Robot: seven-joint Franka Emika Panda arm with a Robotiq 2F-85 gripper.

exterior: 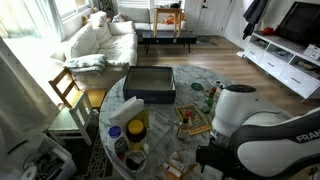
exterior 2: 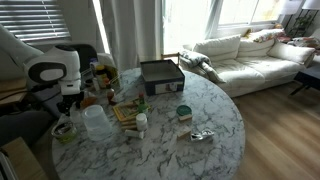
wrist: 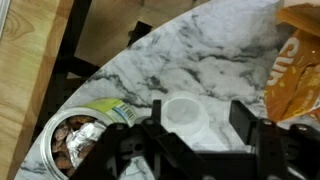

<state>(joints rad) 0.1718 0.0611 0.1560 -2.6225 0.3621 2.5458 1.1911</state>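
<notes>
Straddling a white cup (wrist: 185, 112), the pincer (wrist: 197, 118) hangs near the table edge (wrist: 128, 56).

The round table (exterior 2: 220, 120) is white marble with grey veins. Near its sofa-side edge sits a black box (exterior 2: 161, 75). Near the table's edge a white cup (wrist: 183, 108) shows between the fingers of the black gripper (wrist: 197, 118), beside an orange-yellow snack bag (wrist: 295, 60) and a tin (wrist: 75, 140) with a green-and-yellow label.

In the wrist view the orange bag (wrist: 295, 60) runs off the right edge. The tin (wrist: 75, 140) is cut by the bottom edge, its contents brown pieces and silver foil. The tool (wrist: 195, 122) shows dark and unsharp. In an exterior view the clutter on the tabletop (exterior 2: 205, 112) includes jars and bottles.
</notes>
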